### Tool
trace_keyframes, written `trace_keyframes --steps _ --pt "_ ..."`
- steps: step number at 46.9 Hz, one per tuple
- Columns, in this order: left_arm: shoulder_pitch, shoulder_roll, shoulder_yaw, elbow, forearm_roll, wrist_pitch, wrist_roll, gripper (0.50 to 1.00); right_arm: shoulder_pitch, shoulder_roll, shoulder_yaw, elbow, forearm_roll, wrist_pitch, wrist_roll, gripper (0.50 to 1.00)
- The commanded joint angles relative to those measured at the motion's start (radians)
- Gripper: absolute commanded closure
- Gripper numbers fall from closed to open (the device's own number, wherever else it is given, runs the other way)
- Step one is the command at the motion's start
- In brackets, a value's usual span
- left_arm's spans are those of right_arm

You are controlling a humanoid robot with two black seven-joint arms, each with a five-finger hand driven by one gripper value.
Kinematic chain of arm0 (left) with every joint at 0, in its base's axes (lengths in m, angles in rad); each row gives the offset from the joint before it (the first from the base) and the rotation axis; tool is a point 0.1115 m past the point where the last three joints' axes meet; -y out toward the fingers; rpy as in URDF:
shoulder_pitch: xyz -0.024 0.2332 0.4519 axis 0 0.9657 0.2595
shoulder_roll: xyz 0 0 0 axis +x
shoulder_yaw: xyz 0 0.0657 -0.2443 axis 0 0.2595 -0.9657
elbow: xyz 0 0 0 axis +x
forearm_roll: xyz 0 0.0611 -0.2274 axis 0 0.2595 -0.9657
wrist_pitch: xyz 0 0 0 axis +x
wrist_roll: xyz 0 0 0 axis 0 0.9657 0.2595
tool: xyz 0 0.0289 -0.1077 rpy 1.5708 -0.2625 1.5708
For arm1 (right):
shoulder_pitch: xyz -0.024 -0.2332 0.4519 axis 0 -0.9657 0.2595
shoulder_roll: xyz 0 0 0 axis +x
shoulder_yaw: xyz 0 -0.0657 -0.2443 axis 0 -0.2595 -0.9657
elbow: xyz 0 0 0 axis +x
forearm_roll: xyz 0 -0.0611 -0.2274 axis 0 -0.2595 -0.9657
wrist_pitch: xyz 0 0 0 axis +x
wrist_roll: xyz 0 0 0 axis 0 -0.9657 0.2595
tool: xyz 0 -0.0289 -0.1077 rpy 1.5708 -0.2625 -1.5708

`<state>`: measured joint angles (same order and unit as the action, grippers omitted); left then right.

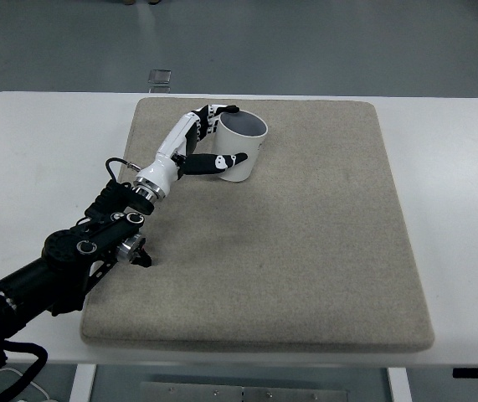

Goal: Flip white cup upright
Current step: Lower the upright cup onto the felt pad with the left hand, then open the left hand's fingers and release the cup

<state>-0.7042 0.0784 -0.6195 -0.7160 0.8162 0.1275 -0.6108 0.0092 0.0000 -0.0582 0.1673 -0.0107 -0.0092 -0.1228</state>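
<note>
A white cup point(240, 144) stands on the beige mat point(305, 234) near its far left corner, its open mouth facing up and slightly tilted. My left hand point(215, 136) reaches in from the lower left and wraps the cup's left side. Its thumb point(222, 162) lies across the cup's front wall and its fingers point(220, 110) curl behind the rim. The black forearm point(79, 251) runs back to the picture's lower left corner.
The mat lies on a white table point(38, 142). A small clear block point(161, 78) sits at the table's far edge, just beyond the mat. Grey floor shows past the table.
</note>
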Motion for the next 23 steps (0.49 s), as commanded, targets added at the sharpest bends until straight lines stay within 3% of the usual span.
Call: trace_keyframes --steps 1,23 --pt "0.000 -0.006 0.000 0.000 -0.002 0.000 0.000 0.527 0.000 0.000 -0.002 0.000 0.000 0.000 0.000 0.570" --pt "-0.009 -0.012 -0.008 -0.006 -0.003 0.001 0.000 0.521 0.000 0.000 -0.003 0.000 0.000 0.000 0.000 0.570"
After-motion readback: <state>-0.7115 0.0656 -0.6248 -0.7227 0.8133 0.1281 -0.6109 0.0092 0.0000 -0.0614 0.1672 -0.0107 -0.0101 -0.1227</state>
